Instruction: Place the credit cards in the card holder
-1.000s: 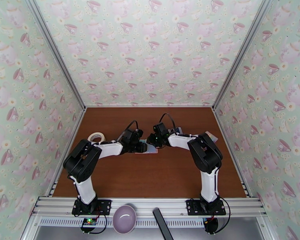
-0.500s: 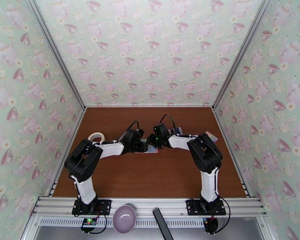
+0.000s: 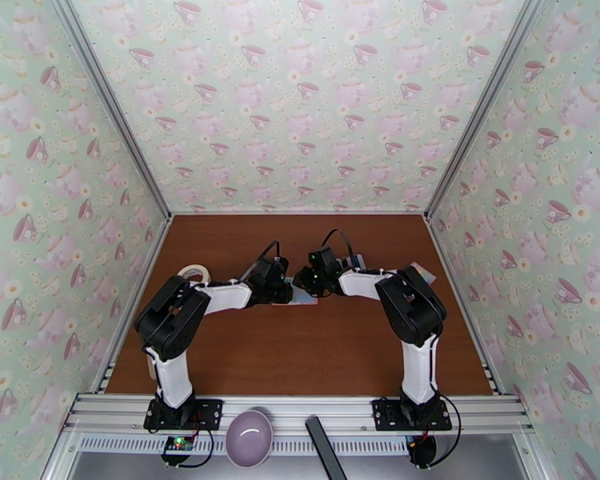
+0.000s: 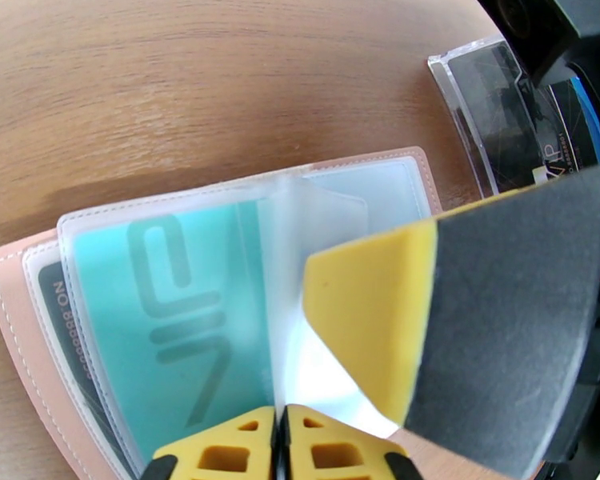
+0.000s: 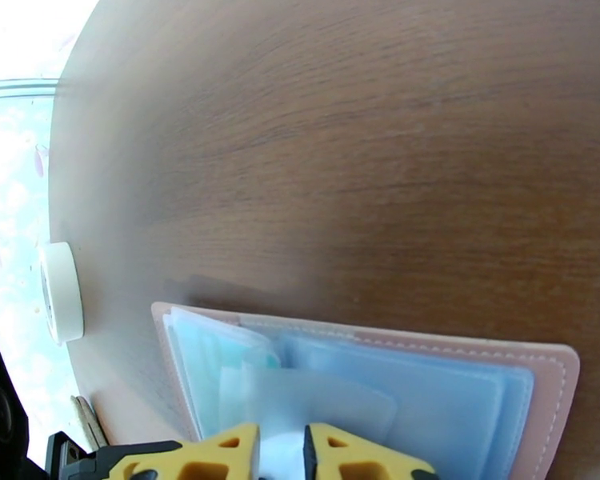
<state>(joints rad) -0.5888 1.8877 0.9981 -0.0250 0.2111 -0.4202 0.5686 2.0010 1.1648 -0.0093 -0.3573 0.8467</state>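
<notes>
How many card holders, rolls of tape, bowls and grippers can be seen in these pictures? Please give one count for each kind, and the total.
card holder: 1
roll of tape: 1
bowl: 1
grippers: 2 (left gripper, right gripper)
Total: 5

Teal card in card holder: "VIP"; dark card beneath: "NO 888…"; black card rt: "VIP".
</notes>
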